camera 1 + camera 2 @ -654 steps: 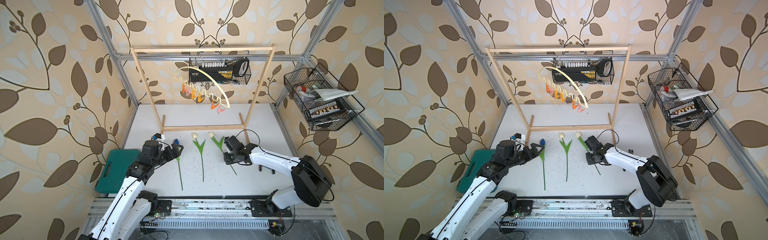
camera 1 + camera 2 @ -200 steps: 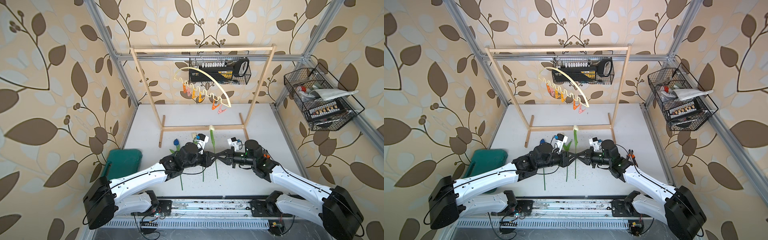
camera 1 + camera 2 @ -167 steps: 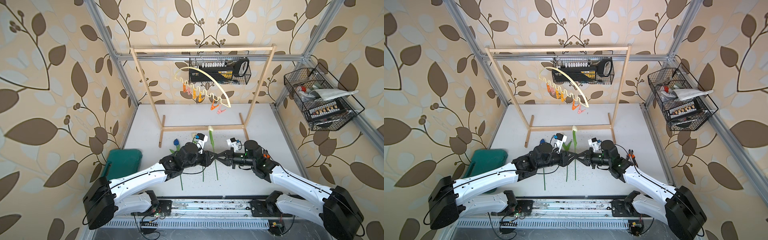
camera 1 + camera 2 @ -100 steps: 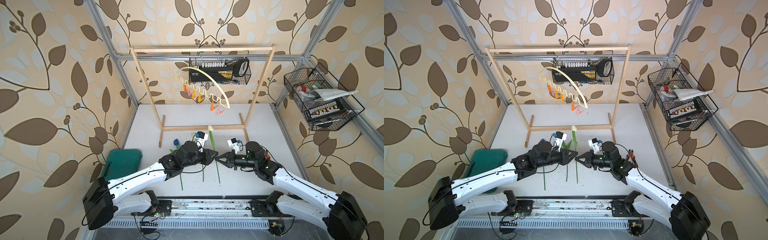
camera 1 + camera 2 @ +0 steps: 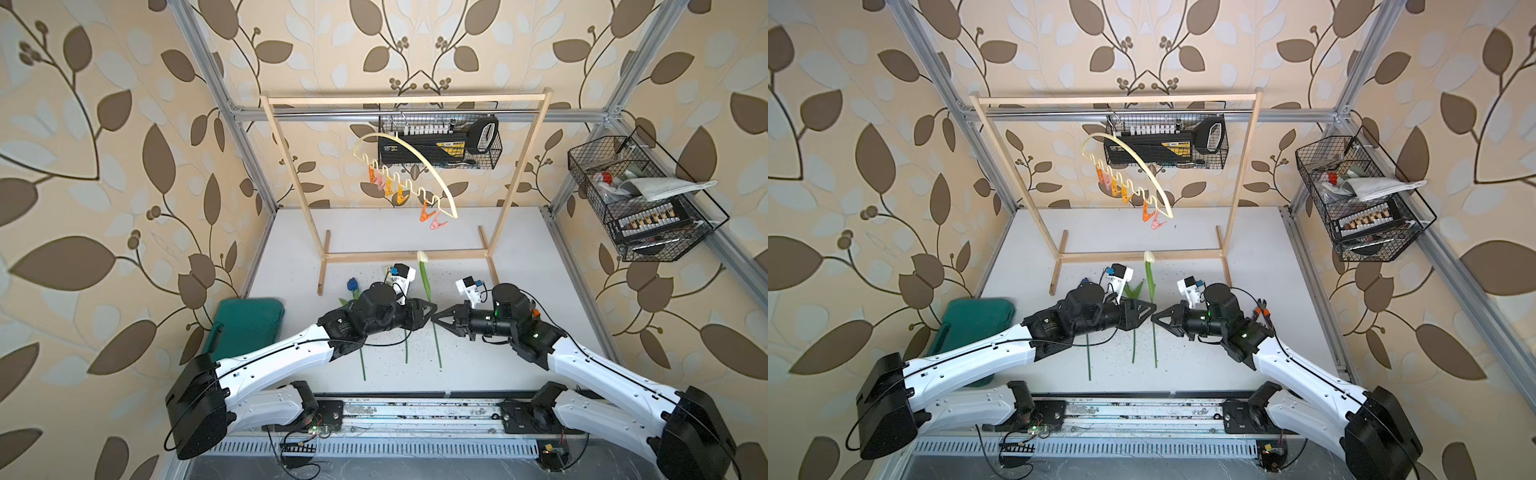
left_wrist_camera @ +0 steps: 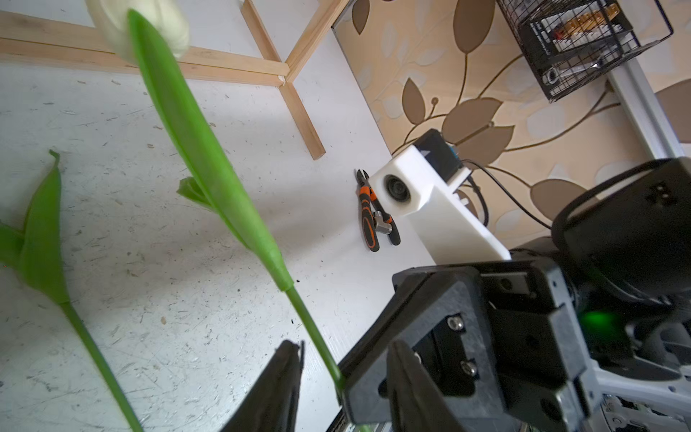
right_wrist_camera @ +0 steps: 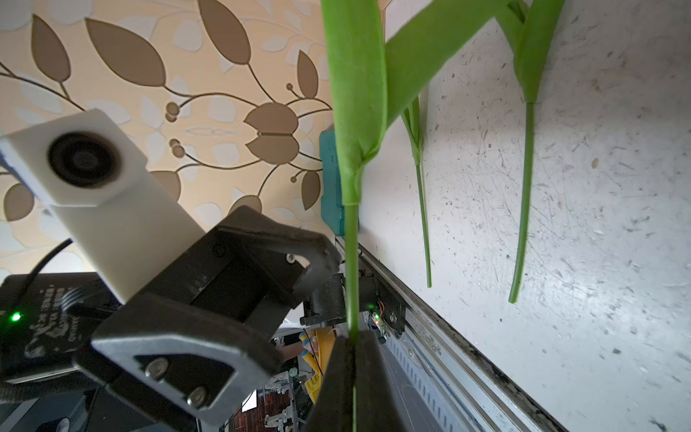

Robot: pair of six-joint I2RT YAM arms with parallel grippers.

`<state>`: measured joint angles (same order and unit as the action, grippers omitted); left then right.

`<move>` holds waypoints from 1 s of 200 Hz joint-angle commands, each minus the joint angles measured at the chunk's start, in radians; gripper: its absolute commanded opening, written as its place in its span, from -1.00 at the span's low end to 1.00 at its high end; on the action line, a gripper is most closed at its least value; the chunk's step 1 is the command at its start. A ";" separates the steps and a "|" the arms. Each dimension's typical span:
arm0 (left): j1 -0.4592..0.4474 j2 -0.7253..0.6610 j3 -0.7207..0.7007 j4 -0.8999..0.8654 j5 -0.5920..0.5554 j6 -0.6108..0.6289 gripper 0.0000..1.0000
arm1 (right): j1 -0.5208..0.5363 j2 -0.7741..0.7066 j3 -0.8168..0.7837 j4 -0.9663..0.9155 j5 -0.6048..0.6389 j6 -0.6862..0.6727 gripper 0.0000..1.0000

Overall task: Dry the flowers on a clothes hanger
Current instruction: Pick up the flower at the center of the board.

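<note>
I am seeing one cream tulip [image 5: 425, 282] held clear of the desk [image 5: 519, 249], its stem pinched by the right end effector [image 5: 434, 319]. The left end effector [image 5: 427, 314] is sitting spread beside that stem. The blue tulip [image 5: 352, 284] and other cream tulip [image 5: 406, 349] are lying on the desk.

The left arm [image 5: 270, 365] and right arm [image 5: 602, 374] have glossy white shells, black joint housings and thin black cables. White camera blocks [image 7: 93, 161] with round dark lenses sit on the wrists; the black angular fingers [image 7: 179, 355] show silver screws.
</note>
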<state>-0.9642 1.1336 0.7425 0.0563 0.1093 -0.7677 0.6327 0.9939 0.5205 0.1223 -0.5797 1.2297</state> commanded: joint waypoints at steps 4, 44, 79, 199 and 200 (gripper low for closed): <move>-0.005 -0.008 0.023 0.008 -0.015 0.001 -0.11 | 0.002 -0.008 0.040 -0.006 0.005 -0.020 -1.00; -0.005 0.016 0.031 0.029 0.004 -0.001 -0.30 | 0.007 0.001 0.052 0.004 0.002 -0.022 -1.00; -0.005 0.031 0.032 0.037 -0.003 -0.008 -0.31 | 0.022 0.018 0.065 0.023 -0.006 -0.022 -1.00; -0.003 0.021 0.043 0.016 0.004 -0.022 -0.69 | 0.035 0.056 0.070 0.066 0.006 -0.010 -1.00; -0.004 0.020 0.045 0.015 0.004 -0.021 -0.70 | 0.035 0.056 0.071 0.066 0.006 -0.010 -1.00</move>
<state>-0.9619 1.1652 0.7429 0.0612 0.1017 -0.7921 0.6621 1.0378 0.5522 0.1501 -0.5808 1.2293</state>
